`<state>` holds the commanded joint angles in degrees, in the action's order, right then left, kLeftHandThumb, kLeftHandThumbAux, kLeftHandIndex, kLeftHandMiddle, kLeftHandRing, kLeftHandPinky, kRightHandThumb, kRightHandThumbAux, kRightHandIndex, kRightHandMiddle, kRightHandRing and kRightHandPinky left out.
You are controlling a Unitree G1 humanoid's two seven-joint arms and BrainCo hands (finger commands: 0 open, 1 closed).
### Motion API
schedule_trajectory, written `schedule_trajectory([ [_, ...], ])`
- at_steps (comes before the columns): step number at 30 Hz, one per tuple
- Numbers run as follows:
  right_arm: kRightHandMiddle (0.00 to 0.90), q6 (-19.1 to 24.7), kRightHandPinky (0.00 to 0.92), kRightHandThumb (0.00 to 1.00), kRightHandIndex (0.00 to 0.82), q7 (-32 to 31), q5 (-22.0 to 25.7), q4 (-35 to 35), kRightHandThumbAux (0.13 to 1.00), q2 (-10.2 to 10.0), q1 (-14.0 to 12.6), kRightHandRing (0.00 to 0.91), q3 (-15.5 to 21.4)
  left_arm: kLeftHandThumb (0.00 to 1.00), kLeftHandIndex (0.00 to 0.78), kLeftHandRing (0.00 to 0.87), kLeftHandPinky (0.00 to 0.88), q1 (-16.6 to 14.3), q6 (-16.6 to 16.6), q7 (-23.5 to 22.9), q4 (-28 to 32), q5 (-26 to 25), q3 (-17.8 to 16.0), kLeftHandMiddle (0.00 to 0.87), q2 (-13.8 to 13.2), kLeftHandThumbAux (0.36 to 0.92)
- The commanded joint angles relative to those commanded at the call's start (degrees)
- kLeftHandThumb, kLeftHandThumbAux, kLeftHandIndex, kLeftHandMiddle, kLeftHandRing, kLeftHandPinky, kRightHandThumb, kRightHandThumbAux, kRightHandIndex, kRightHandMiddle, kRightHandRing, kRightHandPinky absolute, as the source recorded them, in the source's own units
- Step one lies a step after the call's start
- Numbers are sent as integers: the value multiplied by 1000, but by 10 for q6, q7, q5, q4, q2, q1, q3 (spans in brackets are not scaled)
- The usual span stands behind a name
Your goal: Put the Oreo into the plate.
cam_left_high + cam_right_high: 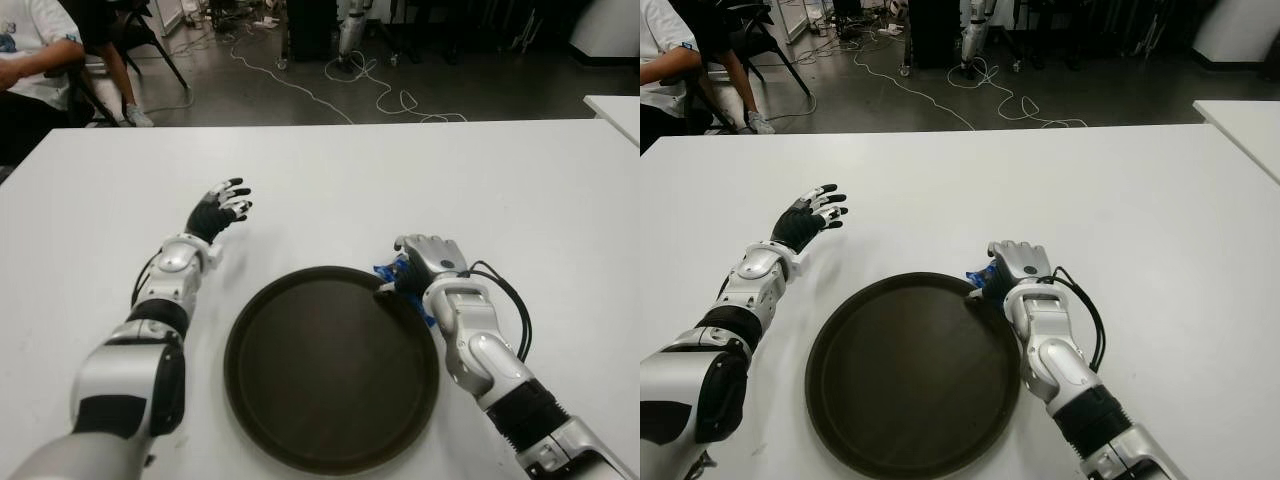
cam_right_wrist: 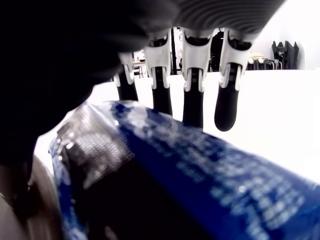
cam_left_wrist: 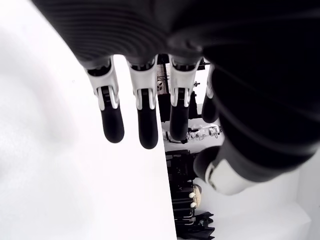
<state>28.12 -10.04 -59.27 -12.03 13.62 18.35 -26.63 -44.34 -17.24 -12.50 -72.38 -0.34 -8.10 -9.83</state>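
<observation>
The right hand (image 1: 432,258) is curled over the blue Oreo packet (image 1: 392,272), gripping it just at the right far rim of the dark round plate (image 1: 262,400). It should carry the packet inward over the plate's middle before letting go. The left hand (image 1: 222,207) hovers, fingers spread and empty, over the white table (image 1: 520,180) left of the plate.

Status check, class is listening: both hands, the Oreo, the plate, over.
Right hand shut on Oreo, at plate far-right rim. Left hand open, left of plate, holding nothing. Oreo not yet in plate. Nothing in the way.
</observation>
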Motion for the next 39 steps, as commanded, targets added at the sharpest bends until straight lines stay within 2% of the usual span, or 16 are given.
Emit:
schedule_trajectory([
  [4,321,1,365,0,301,2,1,0,575,1,1,349,2,39,132,191,209,-1,1,1,0,1,1,188,0,740],
  [13,303,8,370,0,275,4,4,-2,580,0,4,333,7,48,134,196,214,-1,2,1,0,0,0,191,-1,721],
  [18,301,11,361,0,265,2,6,-3,566,0,6,333,8,49,138,199,219,0,-1,-2,0,1,1,194,-1,729],
  [31,327,3,366,0,300,14,13,0,578,5,3,354,12,35,144,202,218,1,-5,-3,0,0,1,199,-2,739],
  [39,300,-1,332,0,271,13,16,-2,562,12,6,322,8,29,136,200,221,0,-2,-3,0,-3,-2,193,0,744],
])
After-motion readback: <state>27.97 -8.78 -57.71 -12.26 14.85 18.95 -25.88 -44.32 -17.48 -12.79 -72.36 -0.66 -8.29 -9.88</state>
